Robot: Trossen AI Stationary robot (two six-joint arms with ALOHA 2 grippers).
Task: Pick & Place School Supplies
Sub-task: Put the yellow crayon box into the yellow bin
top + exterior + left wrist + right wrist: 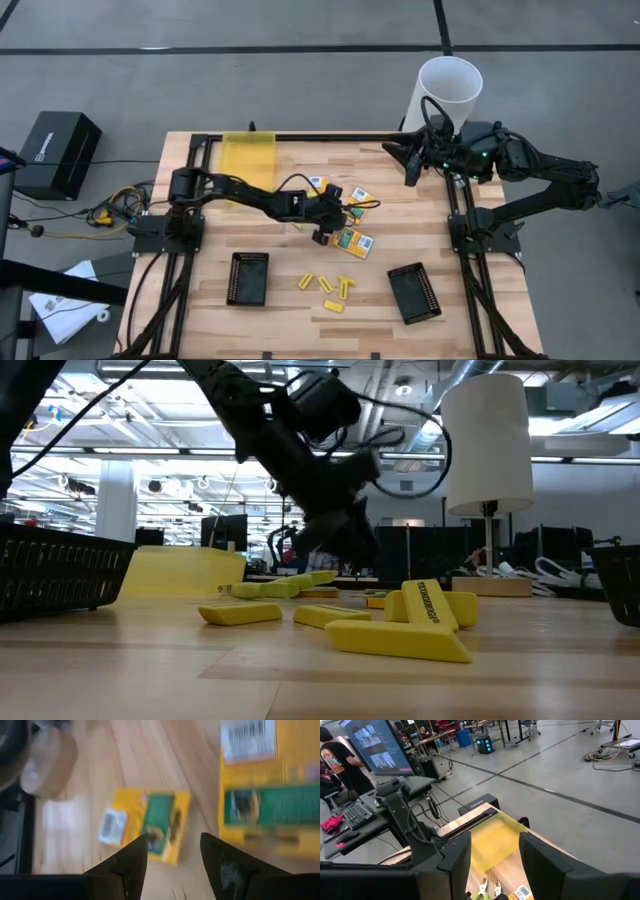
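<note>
A: What about the containers?

B: Two black trays sit near the front of the table (200, 320), the left tray (248, 278) and the right tray (413, 293), well apart. I cannot make out anything lying in either. A see-through yellow bin (249, 157) stands at the back left edge; nothing shows inside it. A white cylinder (443, 95) stands just past the back right corner.

A: And the school supplies?

B: All loose on the wood. Three flat packets (354, 241) lie around the middle, with the small pliers (354, 209) among them. The stubby yellow pieces (326, 285) are scattered between the two trays.

A: The arms?

B: The left gripper (322, 228) hangs over the packets, fingers (226, 865) spread, holding nothing. The right gripper (410, 160) waits at the back right, jaws parted with nothing between them.

A: Does any view add something?

B: The left wrist view shows one packet (150, 825) lying right under the gap between the fingers and a second packet (270, 795) beside it, barcodes visible. The low view puts the yellow pieces (400, 640) up front, one leaning on another. The right wrist view looks over the yellow bin (495, 842) to a desk with a monitor (375, 745) and a person (335, 765).
</note>
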